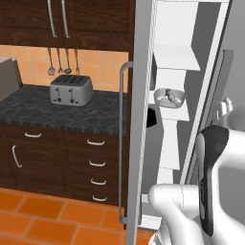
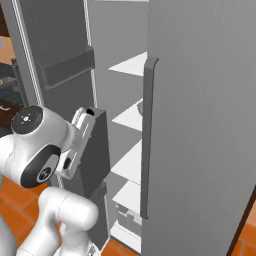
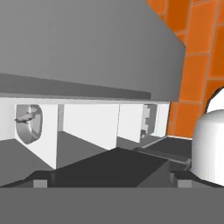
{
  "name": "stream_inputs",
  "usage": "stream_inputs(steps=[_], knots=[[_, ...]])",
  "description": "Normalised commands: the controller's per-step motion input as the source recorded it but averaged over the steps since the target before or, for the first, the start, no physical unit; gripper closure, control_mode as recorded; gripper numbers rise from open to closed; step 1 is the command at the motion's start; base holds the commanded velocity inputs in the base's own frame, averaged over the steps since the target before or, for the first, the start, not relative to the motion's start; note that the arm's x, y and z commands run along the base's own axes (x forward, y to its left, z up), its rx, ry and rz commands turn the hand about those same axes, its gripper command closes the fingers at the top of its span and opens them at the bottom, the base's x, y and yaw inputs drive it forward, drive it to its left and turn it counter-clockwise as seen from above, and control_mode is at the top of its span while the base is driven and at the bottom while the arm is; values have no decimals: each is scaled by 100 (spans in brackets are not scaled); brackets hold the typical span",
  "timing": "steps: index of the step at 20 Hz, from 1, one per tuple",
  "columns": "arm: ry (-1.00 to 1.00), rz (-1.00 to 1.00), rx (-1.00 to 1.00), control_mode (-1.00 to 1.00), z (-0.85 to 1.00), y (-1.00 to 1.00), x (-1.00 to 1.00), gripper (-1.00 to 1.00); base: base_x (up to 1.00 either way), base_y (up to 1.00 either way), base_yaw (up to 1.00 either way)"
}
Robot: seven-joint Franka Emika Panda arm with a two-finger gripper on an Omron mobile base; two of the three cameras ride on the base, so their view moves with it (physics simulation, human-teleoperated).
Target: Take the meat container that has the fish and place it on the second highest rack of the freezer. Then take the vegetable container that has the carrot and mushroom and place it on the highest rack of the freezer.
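Observation:
The meat container with the fish [image 1: 168, 97] is a pale tub resting on the second shelf from the top inside the open freezer. It shows again in the hand view [image 3: 28, 124], far off on its rack. My gripper [image 3: 111, 181] is open, its tips wide apart and holding nothing, well back from the shelves beside the dark door bin [image 2: 96, 150]. A second pale container [image 3: 148, 122] sits on a low shelf [image 2: 128, 216]. Its contents are too small to tell.
The freezer door [image 1: 141, 119] with its long handle stands open on the left, and a grey fridge door [image 2: 200, 125] on the right. White shelves [image 2: 131, 65] step down inside. A toaster [image 1: 71, 89] sits on the dark counter [image 1: 95, 115]. The floor is orange tile.

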Motion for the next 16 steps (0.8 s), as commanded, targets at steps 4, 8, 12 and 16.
stream_inputs(steps=[4, 8, 12, 16], knots=[[0, 0, 0, 100, 0, 0, 0, -100, -9, 0, 1], [0, 0, 0, 100, 0, 0, 0, -100, -89, -15, 34], [0, 0, 0, 100, 0, 0, 0, -100, -67, 0, 71], [0, 0, 0, 100, 0, 0, 0, -100, -22, 2, 98]])
